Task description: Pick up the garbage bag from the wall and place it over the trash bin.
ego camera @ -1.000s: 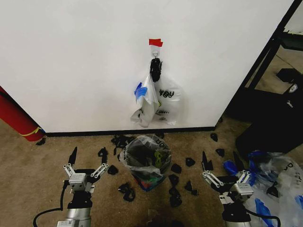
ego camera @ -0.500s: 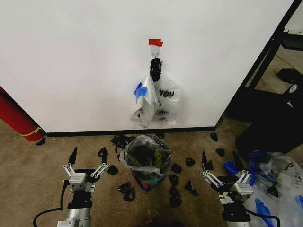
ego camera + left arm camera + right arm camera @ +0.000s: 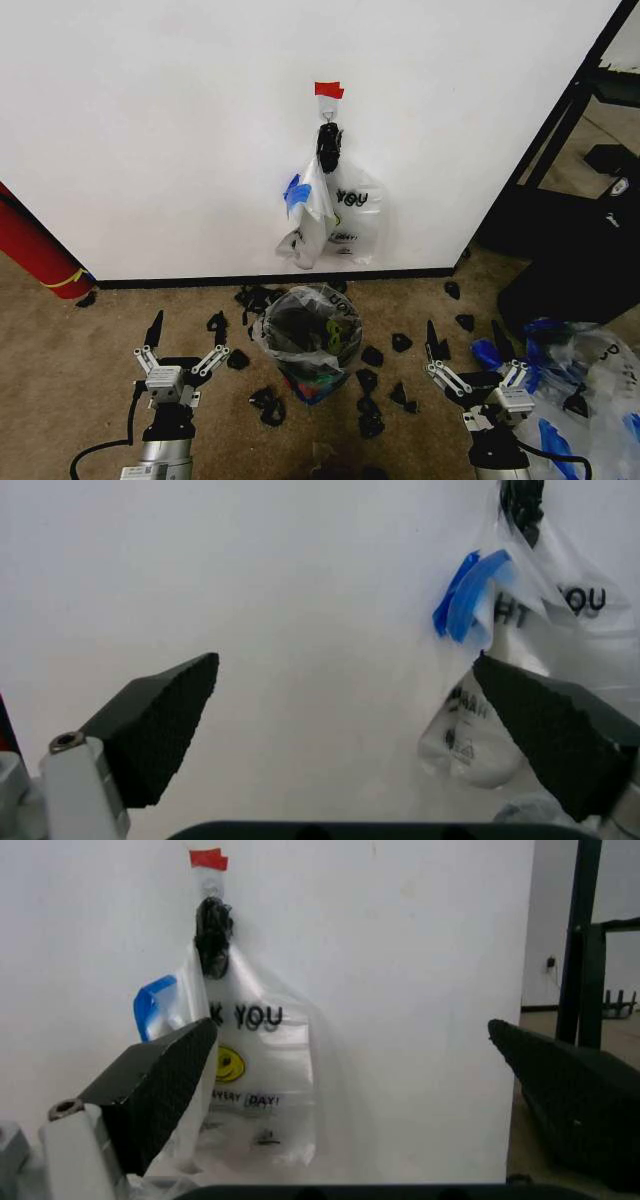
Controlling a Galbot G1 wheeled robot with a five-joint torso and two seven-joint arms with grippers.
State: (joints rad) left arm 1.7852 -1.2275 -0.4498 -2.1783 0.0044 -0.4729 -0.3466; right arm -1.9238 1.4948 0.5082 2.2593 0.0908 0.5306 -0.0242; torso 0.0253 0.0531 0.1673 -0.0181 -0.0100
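Bag on wall hook, both tools low and empty.
I see the garbage bag [image 3: 308,215] hanging above the trash bin [image 3: 307,335], well beyond my wide-open left tool [image 3: 182,345] and right tool [image 3: 470,358].

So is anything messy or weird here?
Yes. Small black scraps are scattered over the floor around the trash bin, and the bin already wears a clear liner. The garbage bag hangs on the wall. Both claws wait low, open.
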